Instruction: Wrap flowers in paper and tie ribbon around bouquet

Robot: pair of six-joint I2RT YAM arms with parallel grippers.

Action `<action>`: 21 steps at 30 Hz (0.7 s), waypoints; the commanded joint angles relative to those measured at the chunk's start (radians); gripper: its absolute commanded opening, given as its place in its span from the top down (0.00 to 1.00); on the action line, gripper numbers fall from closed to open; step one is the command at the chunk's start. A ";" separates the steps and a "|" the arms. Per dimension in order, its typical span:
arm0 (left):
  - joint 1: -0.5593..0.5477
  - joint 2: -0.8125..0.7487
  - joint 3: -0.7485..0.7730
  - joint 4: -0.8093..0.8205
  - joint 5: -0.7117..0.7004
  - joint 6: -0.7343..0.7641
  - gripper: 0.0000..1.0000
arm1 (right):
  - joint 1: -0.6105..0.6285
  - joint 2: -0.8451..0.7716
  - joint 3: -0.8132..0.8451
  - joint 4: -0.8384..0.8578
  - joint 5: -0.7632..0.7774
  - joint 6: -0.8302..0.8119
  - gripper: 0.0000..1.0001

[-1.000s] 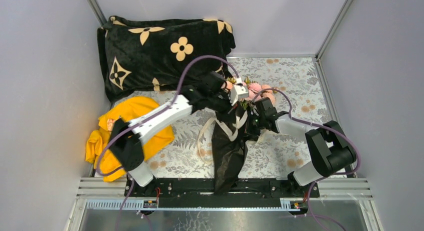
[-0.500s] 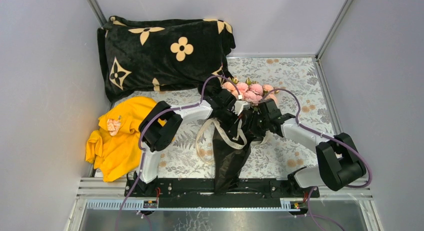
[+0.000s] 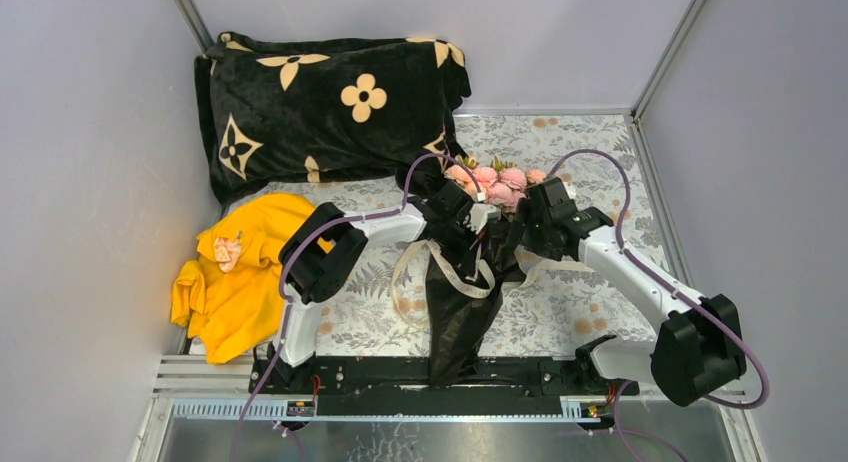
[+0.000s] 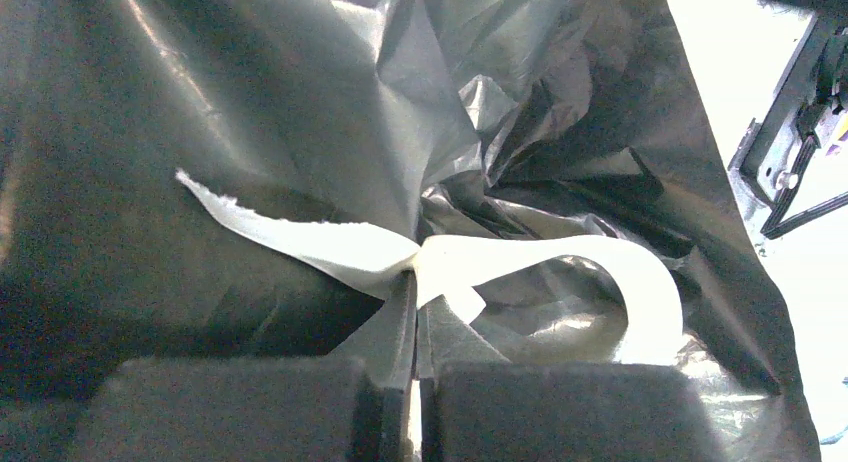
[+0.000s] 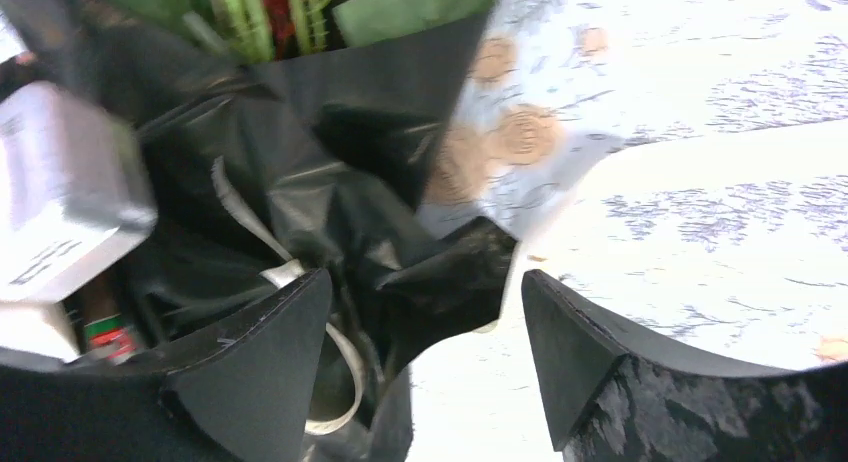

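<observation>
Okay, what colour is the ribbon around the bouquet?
The ribbon is cream-beige, standing out against the black paper; the left wrist view shows it best.

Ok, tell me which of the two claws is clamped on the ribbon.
The left claw: its pads are shut on the flat cream fabric ribbon tied round the crinkled black paper. The right claw stands open, gripping nothing.

The bouquet (image 3: 458,317) lies lengthwise, flowers (image 3: 500,182) at the far end, ribbon (image 4: 540,257) cinching its black paper (image 4: 200,132).
</observation>
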 commanded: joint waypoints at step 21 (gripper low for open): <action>-0.035 0.004 -0.044 0.035 -0.142 0.049 1.00 | -0.277 0.010 -0.182 0.089 0.058 -0.077 1.00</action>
